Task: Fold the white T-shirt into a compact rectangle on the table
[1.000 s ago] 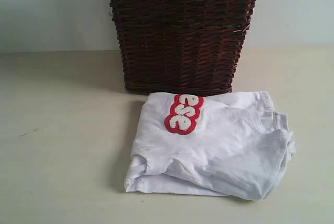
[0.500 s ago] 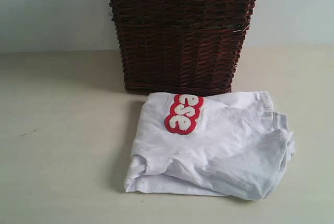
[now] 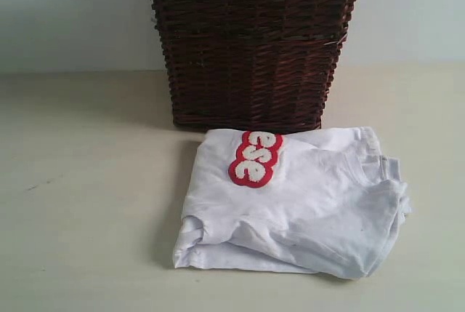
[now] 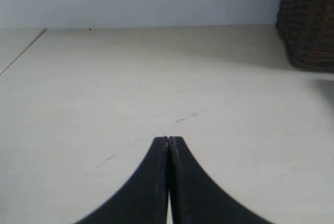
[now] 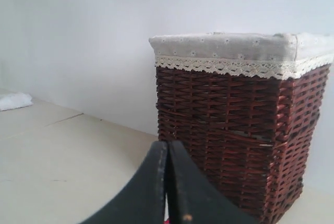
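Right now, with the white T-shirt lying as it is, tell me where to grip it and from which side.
Probably pinch the white T-shirt at its near-left corner in the exterior view, where the layered folds bulge off the table. Come from the open near-left side; the wicker basket crowds its far edge.

Lettering [image 3: 255,158]: "ese", three fuzzy white letters outlined in red
Carrier: upper layer of the folded white T-shirt [image 3: 312,206]
Orientation: letters run slantwise, turned sideways
Extent: only these three letters show

White T-shirt [image 3: 305,210] with red-outlined white lettering [image 3: 254,159]; dark brown wicker basket [image 3: 251,50] with cream lace trim [image 5: 235,66]; pale beige table [image 3: 80,203].
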{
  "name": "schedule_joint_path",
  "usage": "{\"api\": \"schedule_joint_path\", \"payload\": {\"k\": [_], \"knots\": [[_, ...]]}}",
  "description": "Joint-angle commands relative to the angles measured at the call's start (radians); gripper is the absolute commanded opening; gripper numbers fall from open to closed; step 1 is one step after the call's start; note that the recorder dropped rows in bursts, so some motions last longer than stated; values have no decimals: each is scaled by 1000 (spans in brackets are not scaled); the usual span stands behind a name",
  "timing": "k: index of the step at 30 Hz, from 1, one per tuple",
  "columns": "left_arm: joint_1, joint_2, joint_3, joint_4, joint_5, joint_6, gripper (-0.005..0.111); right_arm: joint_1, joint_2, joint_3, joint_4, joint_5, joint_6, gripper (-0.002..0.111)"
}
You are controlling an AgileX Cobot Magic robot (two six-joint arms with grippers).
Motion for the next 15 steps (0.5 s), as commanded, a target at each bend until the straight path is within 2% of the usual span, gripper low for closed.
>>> {"api": "schedule_joint_path", "payload": {"k": [1, 3, 4, 7, 9, 15], "knots": [[3, -5, 0, 4, -4, -6, 0, -87, -126, 48, -58, -173, 51, 0], [3, -5, 0, 4, -4, -6, 0, -197, -178, 65, -149, -282, 191, 0], [3, -5, 0, 4, -4, -6, 0, -263, -180, 69, -322, -323, 343, 0], [3, -5, 0, 4, -4, -6, 0, -363, -180, 69, -562, -343, 509, 0], [3, -5, 0, 4, -4, -6, 0, -439, -180, 69, -575, -309, 527, 0], [3, -5, 0, 4, -4, -6, 0, -541, -180, 98, -579, -205, 509, 0]]}}
